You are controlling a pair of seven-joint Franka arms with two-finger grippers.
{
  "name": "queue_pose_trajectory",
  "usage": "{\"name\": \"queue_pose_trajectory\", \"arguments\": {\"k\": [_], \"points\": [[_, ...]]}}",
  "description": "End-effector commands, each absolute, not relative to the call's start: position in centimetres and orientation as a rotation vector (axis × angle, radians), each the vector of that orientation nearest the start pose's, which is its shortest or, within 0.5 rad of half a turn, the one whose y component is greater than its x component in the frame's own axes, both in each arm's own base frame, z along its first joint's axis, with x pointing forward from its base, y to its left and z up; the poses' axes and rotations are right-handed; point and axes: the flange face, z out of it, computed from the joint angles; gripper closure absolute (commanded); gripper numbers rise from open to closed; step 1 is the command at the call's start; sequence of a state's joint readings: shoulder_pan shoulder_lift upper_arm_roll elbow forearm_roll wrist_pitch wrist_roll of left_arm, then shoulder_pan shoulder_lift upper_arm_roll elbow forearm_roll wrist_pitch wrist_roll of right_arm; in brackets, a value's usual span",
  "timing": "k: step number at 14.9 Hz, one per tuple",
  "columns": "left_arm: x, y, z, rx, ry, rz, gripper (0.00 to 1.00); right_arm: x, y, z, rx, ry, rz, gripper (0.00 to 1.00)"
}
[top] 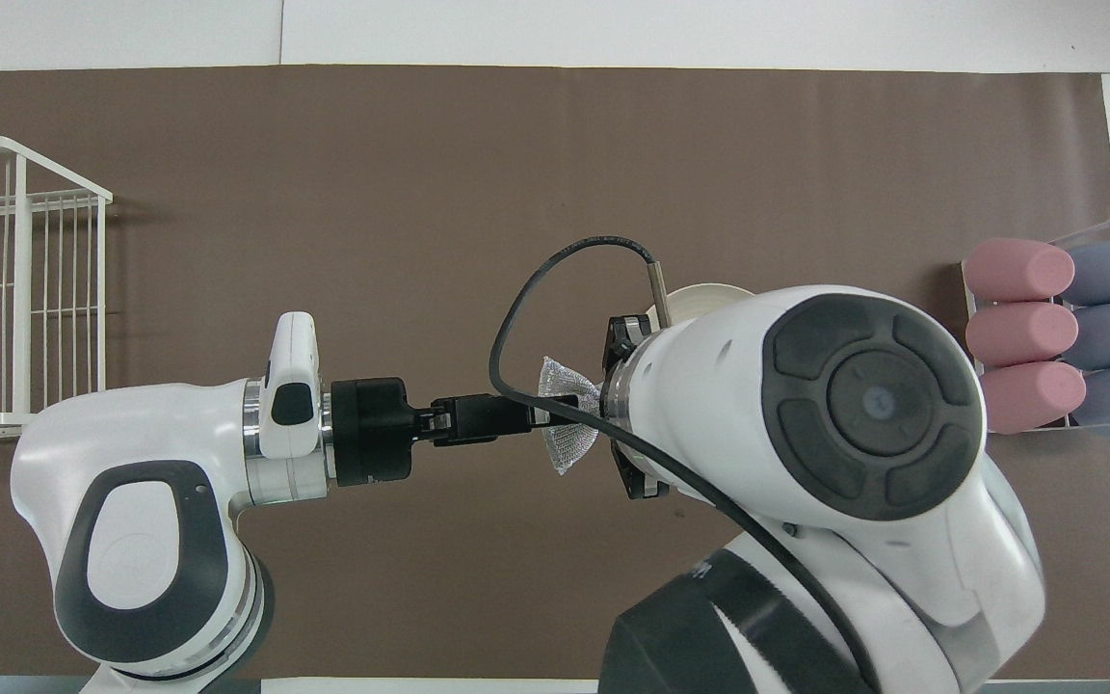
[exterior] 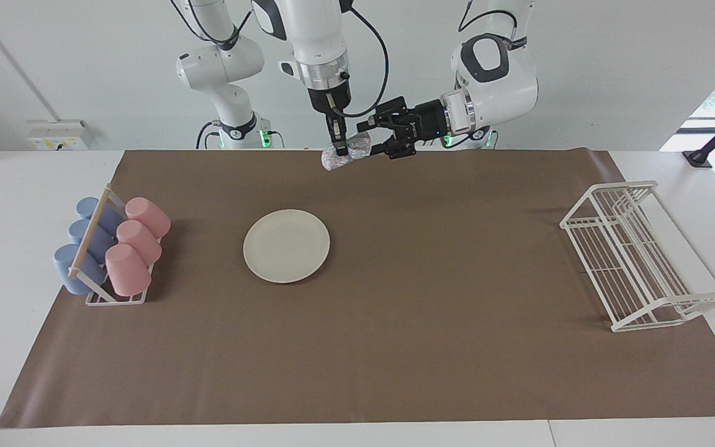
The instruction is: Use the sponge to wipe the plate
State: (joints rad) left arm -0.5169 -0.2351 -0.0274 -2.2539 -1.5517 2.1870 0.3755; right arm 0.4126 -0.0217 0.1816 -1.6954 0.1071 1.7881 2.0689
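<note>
The right pincer [exterior: 339,147] hangs high over the middle of the worktop, pressed together on the small silvery-grey, wrinkly mesh sponge [exterior: 346,153]. The left pincer [exterior: 385,138] reaches in sideways with its fingers around the sponge's other end, partway spread; whether it already grips cannot be told. The round, cream-white, shallow-rimmed plate [exterior: 287,246] lies flat on the brown mat [exterior: 432,261], near the middle of the worktop, toward the right arm's end. This looks like a handover of the sponge. To do it well, the left pincer should pinch firmly across the wad's bulk before the right one lets go, then carry it down flat onto the plate.
</note>
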Motion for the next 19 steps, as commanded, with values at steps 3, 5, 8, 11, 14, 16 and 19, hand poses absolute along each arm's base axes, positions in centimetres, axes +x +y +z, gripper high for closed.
{"name": "queue_pose_trajectory", "arguments": {"k": [3,5,8,11,14,16,19], "points": [[41.4,-29.3,50.6,1.844,0.007,0.038,0.87,46.7,32.5,60.1,-2.198,2.041,0.074,1.00],[41.2,-29.2,50.0,1.852,0.017,0.031,1.00,46.7,32.5,60.0,-2.199,2.042,0.075,1.00],[41.1,-29.2,50.1,1.851,0.032,0.018,1.00,46.8,32.4,60.0,-2.198,2.044,0.074,1.00],[41.1,-29.2,50.1,1.850,0.044,0.007,1.00,46.9,32.3,60.0,-2.204,2.034,0.073,1.00],[41.1,-29.2,50.1,1.849,0.049,0.003,1.00,47.2,31.9,60.1,-2.213,2.004,0.086,0.01],[41.2,-29.1,50.1,1.849,0.050,0.004,1.00,47.5,31.7,60.4,-2.204,1.991,0.072,0.00],[41.3,-28.9,50.1,1.847,0.067,-0.002,1.00,47.3,31.3,60.3,-2.275,1.926,0.052,0.00]]}}
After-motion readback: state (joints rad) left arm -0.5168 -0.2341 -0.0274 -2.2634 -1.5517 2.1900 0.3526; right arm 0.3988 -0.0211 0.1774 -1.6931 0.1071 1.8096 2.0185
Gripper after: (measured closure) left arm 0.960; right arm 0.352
